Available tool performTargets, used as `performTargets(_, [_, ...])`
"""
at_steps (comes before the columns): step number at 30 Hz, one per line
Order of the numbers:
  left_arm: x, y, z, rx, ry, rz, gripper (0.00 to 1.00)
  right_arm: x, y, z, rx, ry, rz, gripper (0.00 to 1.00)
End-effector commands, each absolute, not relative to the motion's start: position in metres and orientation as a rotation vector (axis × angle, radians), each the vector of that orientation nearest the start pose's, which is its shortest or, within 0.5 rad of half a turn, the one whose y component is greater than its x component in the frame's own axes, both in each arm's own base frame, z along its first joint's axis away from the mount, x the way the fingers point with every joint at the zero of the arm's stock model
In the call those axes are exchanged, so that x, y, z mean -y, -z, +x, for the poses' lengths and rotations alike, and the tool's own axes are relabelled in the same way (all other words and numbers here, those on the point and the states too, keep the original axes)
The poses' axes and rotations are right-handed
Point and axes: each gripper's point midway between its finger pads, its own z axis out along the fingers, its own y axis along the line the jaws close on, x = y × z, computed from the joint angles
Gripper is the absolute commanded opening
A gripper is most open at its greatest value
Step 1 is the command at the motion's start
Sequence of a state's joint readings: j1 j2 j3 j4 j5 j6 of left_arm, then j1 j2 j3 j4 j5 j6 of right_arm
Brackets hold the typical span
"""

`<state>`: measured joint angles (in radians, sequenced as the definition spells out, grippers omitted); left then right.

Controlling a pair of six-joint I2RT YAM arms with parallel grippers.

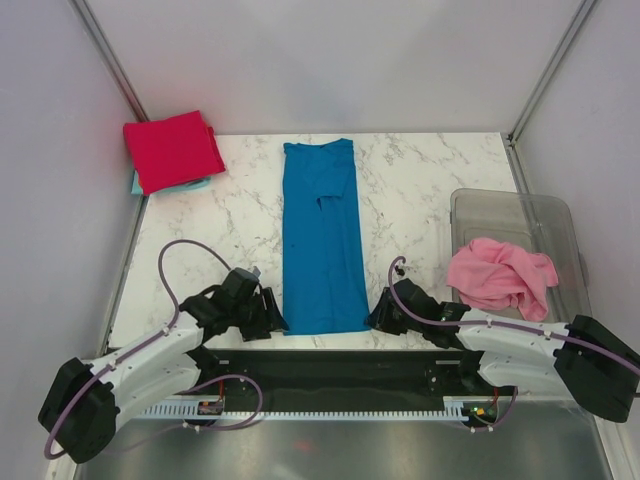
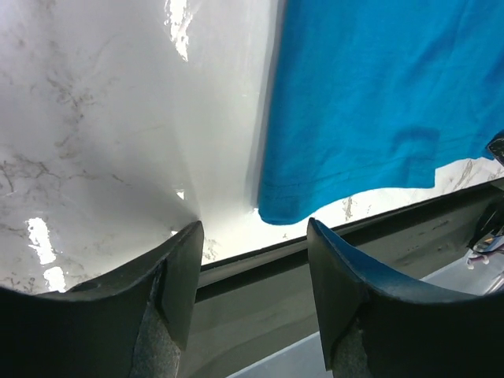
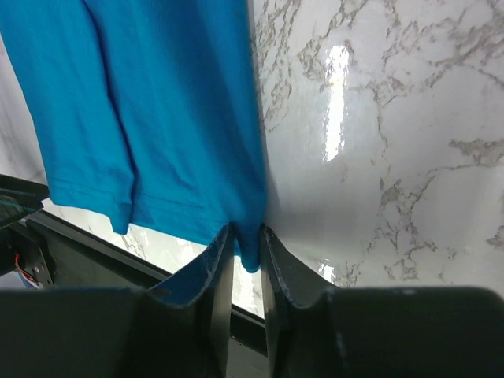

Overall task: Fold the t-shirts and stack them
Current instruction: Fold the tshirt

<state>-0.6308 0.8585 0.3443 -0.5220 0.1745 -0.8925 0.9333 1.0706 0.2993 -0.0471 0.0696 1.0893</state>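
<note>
The bright blue t-shirt [image 1: 322, 240] lies in a long folded strip down the table's middle. My right gripper [image 1: 379, 316] is shut on its near right corner [image 3: 250, 236]. My left gripper [image 1: 272, 318] is open just short of its near left corner [image 2: 272, 211], with nothing between the jaws. The crimson red t-shirt [image 1: 172, 150] lies folded at the back left, on top of the pale teal t-shirt [image 1: 190, 185], of which only an edge shows. The pink t-shirt [image 1: 502, 274] is crumpled in the clear tub [image 1: 560, 215].
The clear plastic tub stands at the right side of the marble table [image 1: 420, 190]. A dark rail [image 1: 330, 370] runs along the table's near edge below both grippers. Grey walls close the back and sides.
</note>
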Motion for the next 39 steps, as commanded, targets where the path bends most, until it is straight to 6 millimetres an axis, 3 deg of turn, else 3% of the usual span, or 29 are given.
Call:
performTargets(1, [0.166, -0.024, 0.126, -2.737, 0.705, -0.307, 0.62, -0.231, -0.019, 0.143, -2.539, -0.804, 0.232, 0.25])
performTargets(8, [0.168, -0.023, 0.131, -2.742, 0.677, -0.301, 0.61, -0.231, -0.019, 0.143, -2.534, -0.808, 0.210, 0.17])
performTargets(14, [0.174, -0.014, 0.130, -2.777, 0.663, -0.290, 0.53, -0.230, -0.019, 0.142, -2.528, -0.817, 0.207, 0.15])
performTargets(17, [0.175, -0.014, 0.132, -2.770, 0.646, -0.281, 0.41, -0.230, -0.019, 0.141, -2.529, -0.817, 0.200, 0.12])
performTargets(21, [0.177, -0.015, 0.133, -2.768, 0.646, -0.251, 0.12, -0.229, -0.019, 0.141, -2.526, -0.819, 0.196, 0.08])
performTargets(23, [0.178, -0.019, 0.133, -2.758, 0.656, -0.225, 0.07, -0.230, -0.022, 0.140, -2.520, -0.834, 0.193, 0.00])
performTargets(24, [0.182, -0.025, 0.134, -2.741, 0.689, -0.214, 0.02, -0.231, -0.023, 0.140, -2.519, -0.843, 0.196, 0.00])
performTargets(29, [0.189, -0.052, 0.126, -2.713, 0.734, -0.190, 0.02, -0.229, -0.036, 0.132, -2.530, -0.868, 0.190, 0.00])
performTargets(33, [0.194, -0.089, 0.127, -2.665, 0.746, -0.132, 0.02, -0.227, -0.057, 0.131, -2.507, -0.856, 0.176, 0.00])
performTargets(34, [0.193, -0.096, 0.129, -2.649, 0.747, -0.126, 0.02, -0.231, -0.071, 0.136, -2.478, -0.873, 0.173, 0.00])
performTargets(36, [0.192, -0.112, 0.135, -2.619, 0.724, -0.104, 0.02, -0.229, -0.081, 0.142, -2.459, -0.832, 0.172, 0.00])
performTargets(37, [0.192, -0.115, 0.138, -2.615, 0.708, -0.082, 0.02, -0.235, -0.098, 0.150, -2.421, -0.838, 0.161, 0.00])
performTargets(39, [0.194, -0.130, 0.147, -2.590, 0.687, -0.065, 0.02, -0.231, -0.101, 0.161, -2.418, -0.742, 0.153, 0.00])
